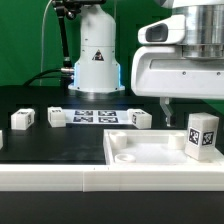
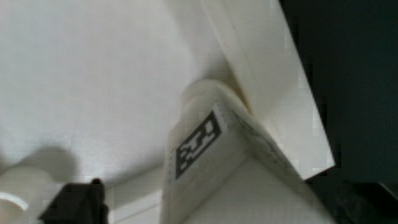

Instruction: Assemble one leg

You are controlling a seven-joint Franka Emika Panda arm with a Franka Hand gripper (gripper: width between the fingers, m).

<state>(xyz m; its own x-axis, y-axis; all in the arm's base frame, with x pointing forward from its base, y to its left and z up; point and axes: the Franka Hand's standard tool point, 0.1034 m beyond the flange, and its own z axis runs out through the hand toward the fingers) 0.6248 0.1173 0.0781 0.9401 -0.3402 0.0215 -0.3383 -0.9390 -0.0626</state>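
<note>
One leg (image 1: 203, 135), a chunky white peg with a black-and-white tag, stands upright at the right end of the large white panel (image 1: 140, 152). My gripper (image 1: 186, 104) hangs just above it, with one dark finger (image 1: 165, 103) showing. In the wrist view the leg (image 2: 222, 150) lies between my two dark fingertips (image 2: 75, 200). They are spread wide and there is a gap beside the leg, so my gripper (image 2: 214, 208) is open. Four more legs lie on the black table: three at the exterior view's left (image 1: 22, 120) (image 1: 56, 117) and one near the middle (image 1: 140, 119).
The marker board (image 1: 95, 116) lies flat behind the panel, in front of the robot base (image 1: 97, 60). A long white bar (image 1: 80, 180) runs along the front of the table. A white rounded shape (image 2: 27, 185) shows on the panel near one fingertip.
</note>
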